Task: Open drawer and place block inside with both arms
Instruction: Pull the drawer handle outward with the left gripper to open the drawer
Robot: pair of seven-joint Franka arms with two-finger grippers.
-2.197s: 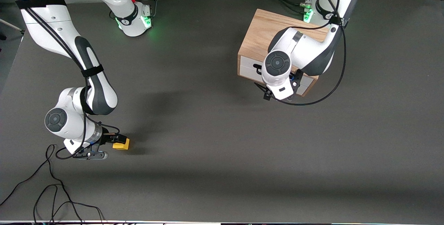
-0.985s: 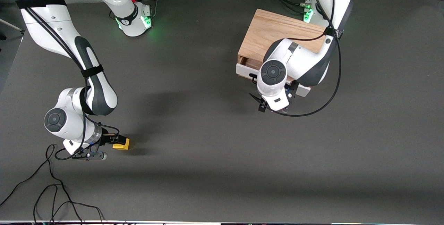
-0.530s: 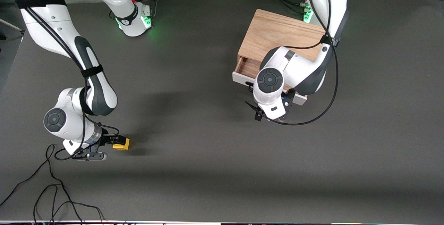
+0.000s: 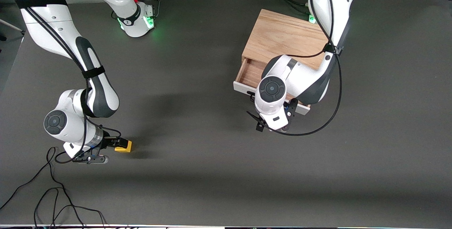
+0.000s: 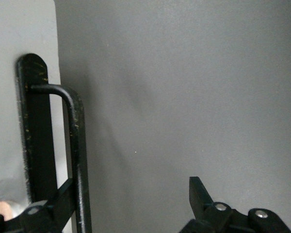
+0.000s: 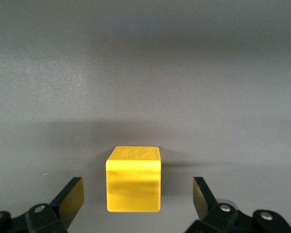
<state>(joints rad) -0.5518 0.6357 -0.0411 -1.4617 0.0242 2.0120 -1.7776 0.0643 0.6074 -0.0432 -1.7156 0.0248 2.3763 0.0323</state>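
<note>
Grey table (image 4: pixel 212 186); drawer (image 4: pixel 249 75) open, bare.

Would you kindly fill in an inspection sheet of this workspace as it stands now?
Surface: dark grey table, matte.
Job's things: drawer part-way out of the oak cabinet, wood floor showing; yellow block on the table near the right arm's end, not in the drawer.
Clutter: nothing seen.
End effectors: left end effector at the black bar handle, one finger hooked at the bar, fingers apart; right end effector open, raised above the block, a gap on each side.
Cables: loose black cables on the table near the right arm; a black cable loop hangs off the left arm.
Surroundings: green-lit arm bases.
</note>
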